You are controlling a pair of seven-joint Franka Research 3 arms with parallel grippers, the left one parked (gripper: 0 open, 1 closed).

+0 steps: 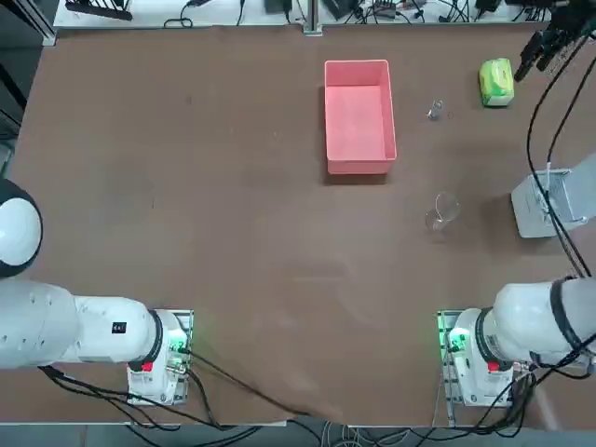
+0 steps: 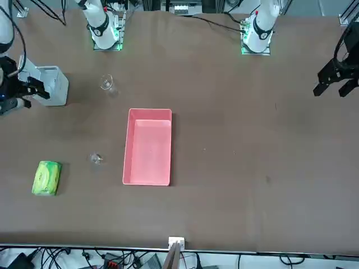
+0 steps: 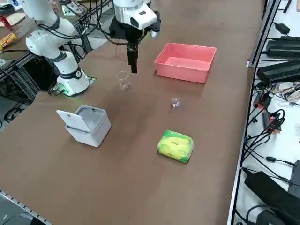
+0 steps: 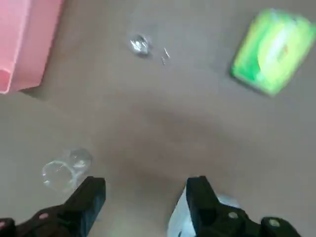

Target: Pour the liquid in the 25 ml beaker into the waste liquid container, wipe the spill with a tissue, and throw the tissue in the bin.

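A: From overhead, where did things stand?

B: The 25 ml beaker [image 1: 435, 110] stood upright between the waste liquid container [image 1: 358, 116] and the green tissue pack [image 1: 496, 82], touching neither. The larger beaker [image 1: 443, 211] sat nearer the robot, and the bin [image 1: 538, 205] was by the table's right edge. The right gripper [image 1: 556, 42] showed only as a dark shape at the upper right corner, so its jaws could not be read there.

A: And from across the table?

B: The gripper [image 2: 22, 89] hung at the far left, just in front of the bin [image 2: 51, 85]. The small beaker [image 2: 96, 158] stood beside the pink tray [image 2: 148, 147] (a clear gap between them).

A: The side camera?

B: The gripper [image 3: 133, 58] pointed straight down, high above the table near the larger beaker [image 3: 123, 80], touching nothing. The tiny beaker [image 3: 175, 102] stood between tray [image 3: 186, 62] and tissue pack [image 3: 176, 146].

A: The wrist view settled the jaws?

B: Yes. The fingers [image 4: 89, 197] were spread wide with table and part of the bin showing between them, holding nothing. The little beaker [image 4: 139, 44] lay well beyond them.
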